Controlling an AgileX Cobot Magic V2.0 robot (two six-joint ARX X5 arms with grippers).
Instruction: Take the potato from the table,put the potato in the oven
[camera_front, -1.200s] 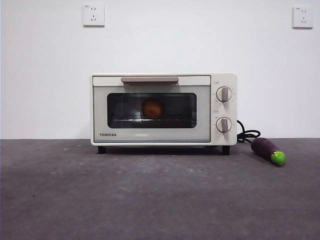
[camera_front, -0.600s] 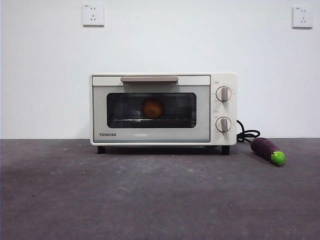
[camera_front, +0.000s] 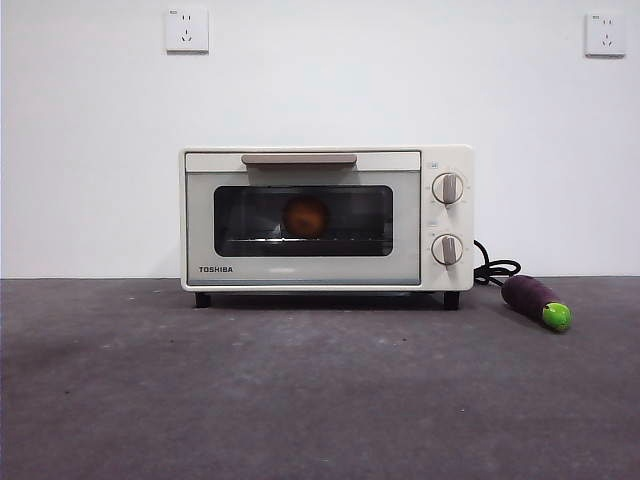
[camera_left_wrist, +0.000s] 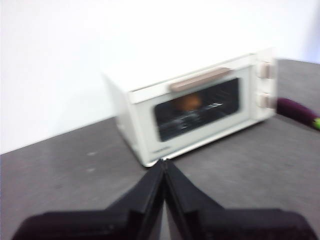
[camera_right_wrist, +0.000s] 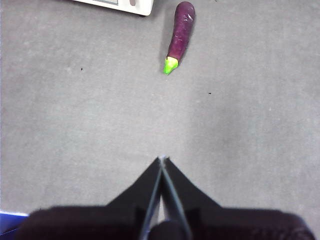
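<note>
The cream-white oven (camera_front: 326, 220) stands at the back of the dark grey table (camera_front: 300, 390) with its door closed. The orange-brown potato (camera_front: 306, 216) rests on the wire rack inside, seen through the dark glass. In the left wrist view the oven (camera_left_wrist: 195, 102) lies well ahead of my left gripper (camera_left_wrist: 164, 162), which is shut and empty, and the potato (camera_left_wrist: 187, 102) shows behind the glass. My right gripper (camera_right_wrist: 162, 159) is shut on nothing above bare table. Neither arm shows in the front view.
A purple eggplant (camera_front: 535, 300) with a green tip lies on the table right of the oven, beside its black power cord (camera_front: 493, 270). The eggplant (camera_right_wrist: 179, 36) is far ahead of my right gripper. Two wall sockets sit on the white wall.
</note>
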